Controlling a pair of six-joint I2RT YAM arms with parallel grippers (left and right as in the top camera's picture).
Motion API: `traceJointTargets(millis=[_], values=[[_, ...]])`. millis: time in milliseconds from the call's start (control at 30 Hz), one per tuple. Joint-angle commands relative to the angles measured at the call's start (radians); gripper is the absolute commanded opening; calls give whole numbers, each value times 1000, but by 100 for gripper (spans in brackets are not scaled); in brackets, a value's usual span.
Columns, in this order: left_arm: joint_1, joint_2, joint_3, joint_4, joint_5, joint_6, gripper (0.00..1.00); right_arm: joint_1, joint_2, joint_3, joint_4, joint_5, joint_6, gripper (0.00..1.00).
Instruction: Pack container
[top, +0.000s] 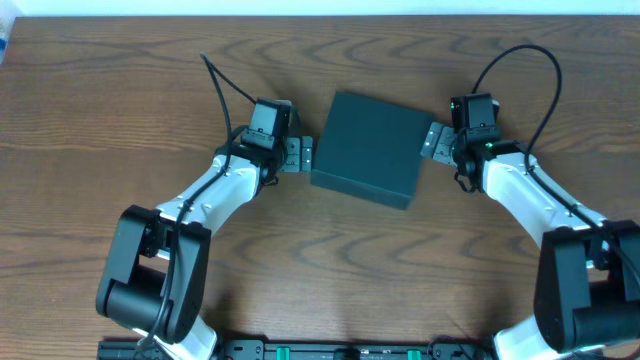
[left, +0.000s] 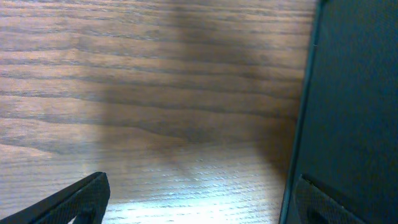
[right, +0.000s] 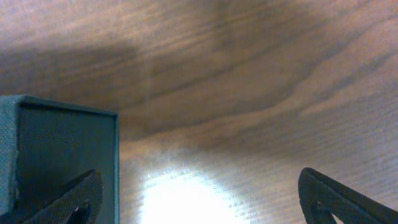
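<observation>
Two arms flank the container (top: 368, 145), one at each side. It sits mid-table, closed up flat on top and turned a little askew to the edge of the table (top: 120, 90). On the near-left side, the left gripper (top: 303, 155) is right up against the box's left wall, touching or just beside it; the overhead view can't settle which. Its wrist camera shows the fingers (left: 81, 199) spread wide with bare wood between them. The dark wall of the box fills the right of that frame, and the other finger overlaps it. Across the way, the right gripper (top: 432, 142) is tucked in at the box's far right corner. Fingers (right: 339, 196) are wide apart there too, pinching nothing. A box corner stands at the left of that shot behind one fingertip, and there's bright glare on the wood in the gap
</observation>
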Motion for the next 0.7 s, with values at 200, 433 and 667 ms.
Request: traceJointTargets(millis=[200, 433, 667], values=[[-43, 8, 17, -78, 12, -69, 96, -2, 60, -4, 39, 0, 13, 99], [-44, -19, 17, -129, 23, -136, 96, 0, 61, -4, 50, -3, 13, 99], [-43, -36, 17, -127, -3, -151, 96, 2, 61, -4, 60, -108, 14, 99]])
